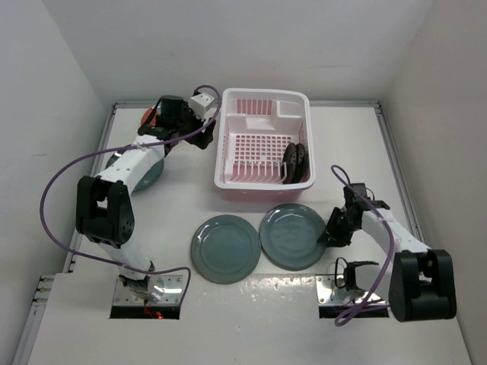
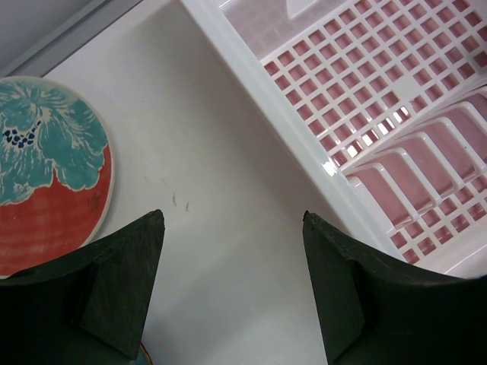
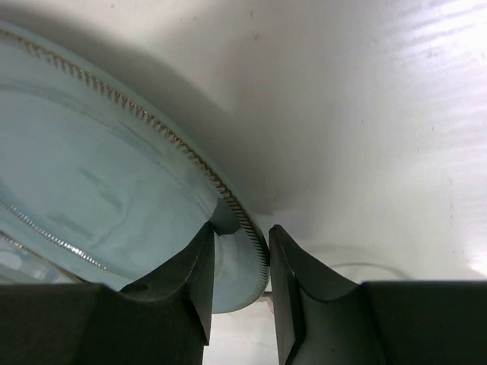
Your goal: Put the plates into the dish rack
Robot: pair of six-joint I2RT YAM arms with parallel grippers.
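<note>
Right end effector (image 3: 237,258) is closing on a grey-teal plate (image 3: 91,190); left end effector (image 2: 232,228) stands wide open.

No lettering, labels, brands or numbers I can read in any view, one tiny dark mark (image 2: 94,200) on the red plate (image 2: 46,167), illegible to me.
</note>
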